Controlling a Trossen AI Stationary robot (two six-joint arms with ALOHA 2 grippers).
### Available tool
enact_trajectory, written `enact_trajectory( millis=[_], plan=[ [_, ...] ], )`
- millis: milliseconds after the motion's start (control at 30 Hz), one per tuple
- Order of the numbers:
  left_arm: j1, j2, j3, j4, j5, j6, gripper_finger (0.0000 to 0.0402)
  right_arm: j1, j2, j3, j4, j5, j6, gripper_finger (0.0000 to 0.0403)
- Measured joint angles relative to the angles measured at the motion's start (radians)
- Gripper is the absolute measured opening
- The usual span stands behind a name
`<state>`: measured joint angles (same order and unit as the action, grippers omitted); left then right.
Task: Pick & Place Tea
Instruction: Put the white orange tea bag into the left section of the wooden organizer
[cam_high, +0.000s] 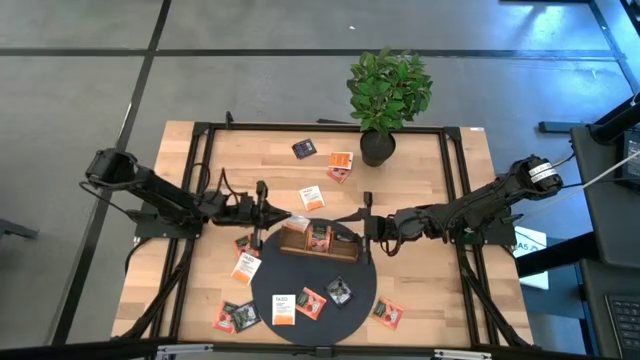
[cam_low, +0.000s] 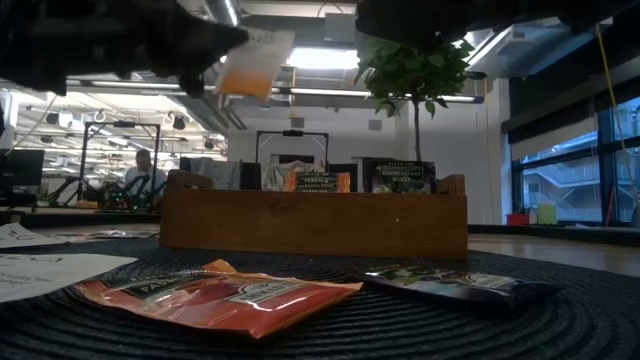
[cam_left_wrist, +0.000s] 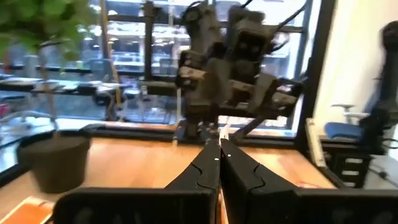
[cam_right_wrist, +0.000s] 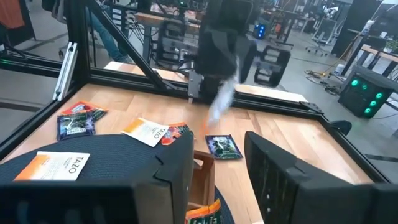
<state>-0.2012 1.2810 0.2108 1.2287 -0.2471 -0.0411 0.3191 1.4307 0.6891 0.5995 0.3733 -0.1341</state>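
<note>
My left gripper (cam_high: 283, 216) is shut on a white and orange tea sachet (cam_high: 298, 220) above the left end of the brown wooden tray (cam_high: 318, 241). The tray stands on a dark round mat (cam_high: 312, 290) and holds several sachets upright. My right gripper (cam_right_wrist: 217, 168) hovers open over the tray's right end (cam_high: 352, 238) with nothing between its fingers. More tea sachets lie flat on the mat, such as a white one (cam_high: 284, 307), a red one (cam_low: 215, 295) and a dark one (cam_low: 450, 285). Others lie on the wood (cam_high: 341, 160). My left gripper pinches the sachet by one end (cam_low: 230, 55) between its two fingers, coming about level from the table's left. The sachet (cam_right_wrist: 221, 99) sticks out past the fingertips and slants downward, lifted clear of the tray and the mat.
A potted plant (cam_high: 385, 95) stands at the table's far edge, its dark pot (cam_high: 377, 147) near an orange sachet. A black frame (cam_high: 200, 140) runs round the tabletop. Bare wood (cam_high: 430, 180) lies at the far right. People and desks show in the room beyond.
</note>
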Motion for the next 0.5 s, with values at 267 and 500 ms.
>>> enact_trajectory(
  millis=[267,500],
  plan=[
    [0.003,0.135,-0.011,0.125,-0.043,-0.03,0.0002,0.0,0.0,0.0,-0.002,0.0,0.035,0.0146],
    [0.003,0.325,-0.008,0.302,-0.086,-0.062,0.0002,0.0,0.0,0.0,-0.012,0.0,0.052,0.0146]
  ],
)
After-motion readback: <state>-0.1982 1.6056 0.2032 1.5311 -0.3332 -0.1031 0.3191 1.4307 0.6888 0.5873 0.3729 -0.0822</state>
